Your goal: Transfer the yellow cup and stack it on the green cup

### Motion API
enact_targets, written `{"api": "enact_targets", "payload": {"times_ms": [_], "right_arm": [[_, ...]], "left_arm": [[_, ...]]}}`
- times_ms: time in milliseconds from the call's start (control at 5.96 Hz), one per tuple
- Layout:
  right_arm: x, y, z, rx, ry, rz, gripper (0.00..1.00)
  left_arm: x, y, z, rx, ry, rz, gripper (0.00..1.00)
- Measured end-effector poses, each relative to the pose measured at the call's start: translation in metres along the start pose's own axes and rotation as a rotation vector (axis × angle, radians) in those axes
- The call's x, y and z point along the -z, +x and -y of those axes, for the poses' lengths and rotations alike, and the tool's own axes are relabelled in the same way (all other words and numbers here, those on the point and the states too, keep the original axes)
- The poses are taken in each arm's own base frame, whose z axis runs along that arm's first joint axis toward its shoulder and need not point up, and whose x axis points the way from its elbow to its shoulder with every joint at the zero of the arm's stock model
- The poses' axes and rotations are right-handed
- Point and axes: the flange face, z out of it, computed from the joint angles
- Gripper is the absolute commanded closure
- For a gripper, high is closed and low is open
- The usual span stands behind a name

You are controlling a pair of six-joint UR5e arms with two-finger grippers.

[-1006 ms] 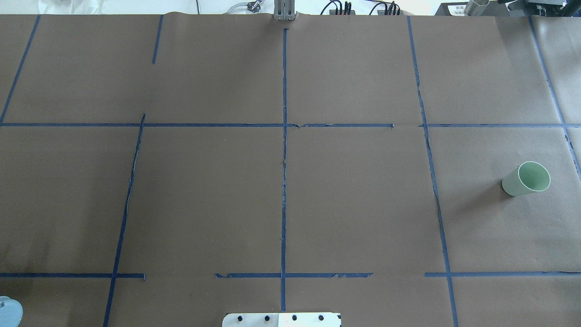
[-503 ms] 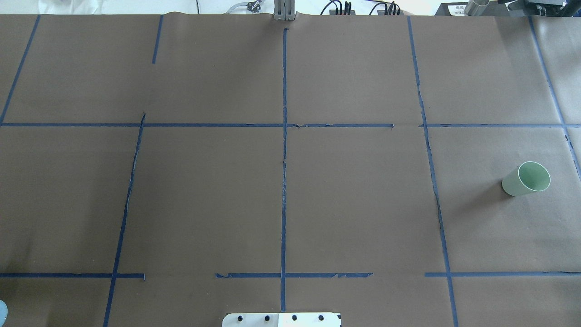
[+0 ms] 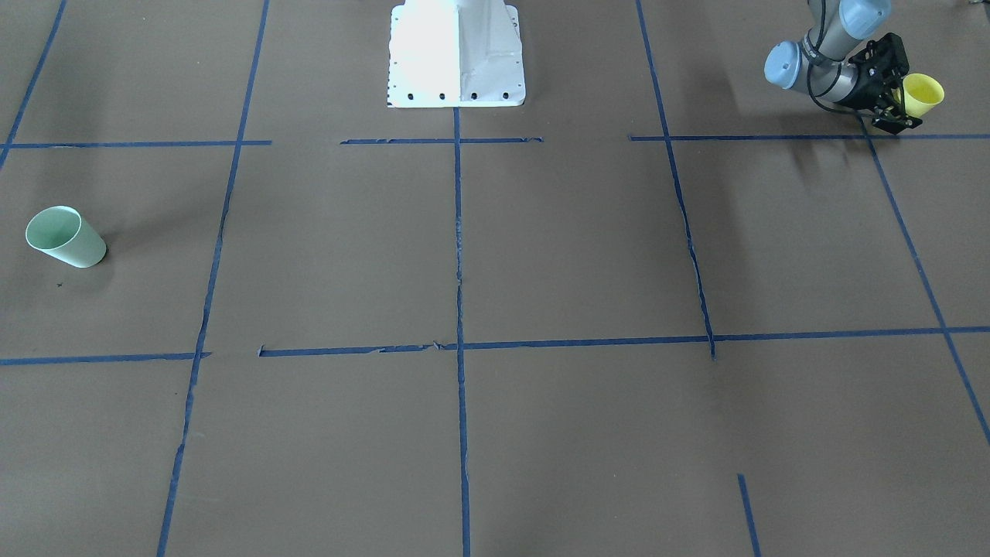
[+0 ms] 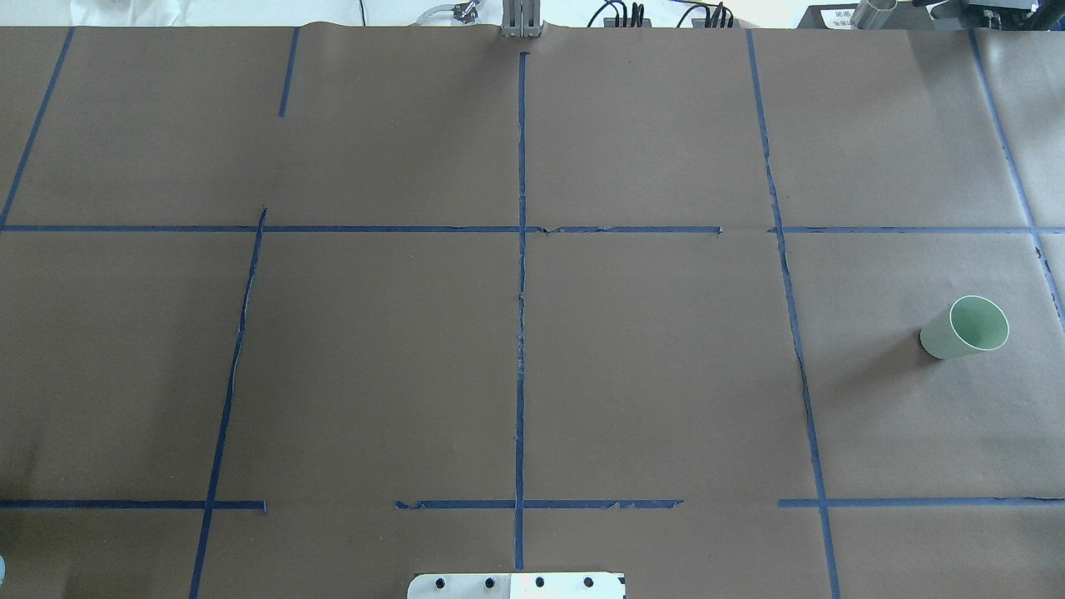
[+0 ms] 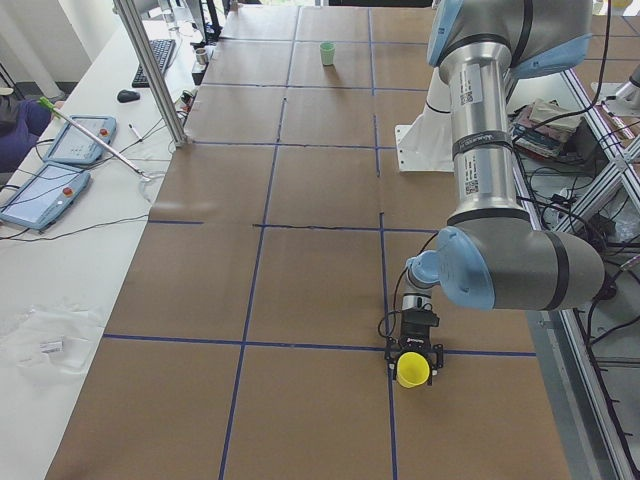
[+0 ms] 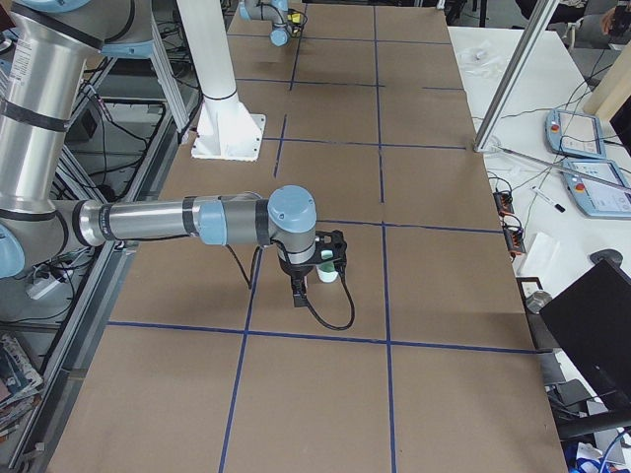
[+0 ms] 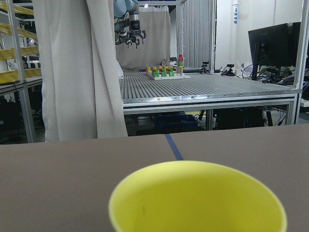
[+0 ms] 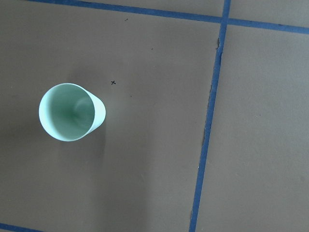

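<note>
**Cups at opposite ends of the desk.** A yellow cup is pictured between the open fingers of the left tool at the upper right of the front-facing view. It is seen close beside a crossing of the blue tape lines by which the brown-papered desk is divided. The tool is not yet closed on the cup's side wall. The cup is mouth-up, its rim filling the bottom of the left wrist view. That approach is judged deliberate: once the wall is pinched from the side, the narrow base will be left free to be lowered into another cup. Whether the cup is clear of the desk cannot be told.

The green cup is seen standing upright and alone at the middle left of the same view, at the opposite end of the desk and well apart from the yellow one. Its mouth is turned up, as is needed for a second cup to be nested in it. It is looked down on from above in the right wrist view, where it sits at the middle left. The right tool is shown only in a side view, over that end of the desk, and it is fully opened.

The stacking is judged not yet begun. The length of the desk has to be crossed, so a hand-over between the arms may be called for.
</note>
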Motion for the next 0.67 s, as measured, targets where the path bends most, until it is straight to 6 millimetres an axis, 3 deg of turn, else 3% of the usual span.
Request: {"api": "enact_targets", "payload": {"times_ms": [671], "right_arm": [[-0.001,0.0,0.0,-0.003,-0.002,0.001,0.0]], "left_arm": [[-0.028,-0.002,0.026,-0.003,0.034,-0.007,0.31]]}}
